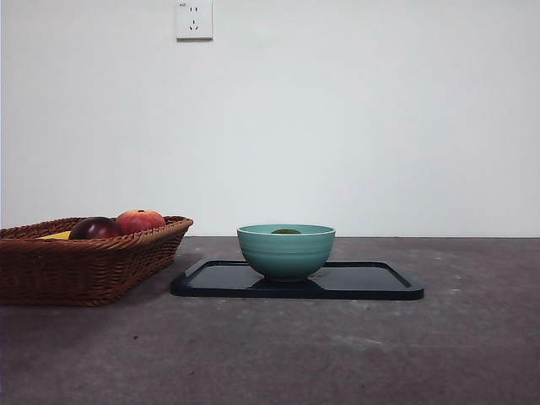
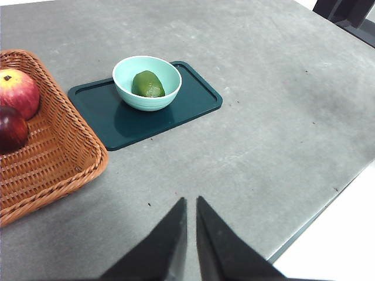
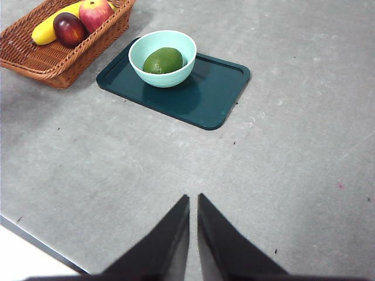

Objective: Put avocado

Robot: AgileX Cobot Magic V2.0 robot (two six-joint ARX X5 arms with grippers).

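Little risk is judged to remain: the avocado (image 3: 163,60) is seated inside the mint bowl (image 3: 162,75), and could be upset only if the bowl were knocked on the dark tray (image 3: 217,93). The wicker basket (image 3: 53,61) holds a maroon fruit (image 3: 68,28), a red-orange fruit (image 3: 95,13) and a banana (image 3: 48,28). Left gripper (image 2: 191,202) and right gripper (image 3: 193,199) are held well above the counter (image 3: 293,175), fingers closed on nothing.

Lab-like test bench: bare grey table (image 1: 354,346), blank wall (image 1: 380,118), socket (image 1: 194,20).
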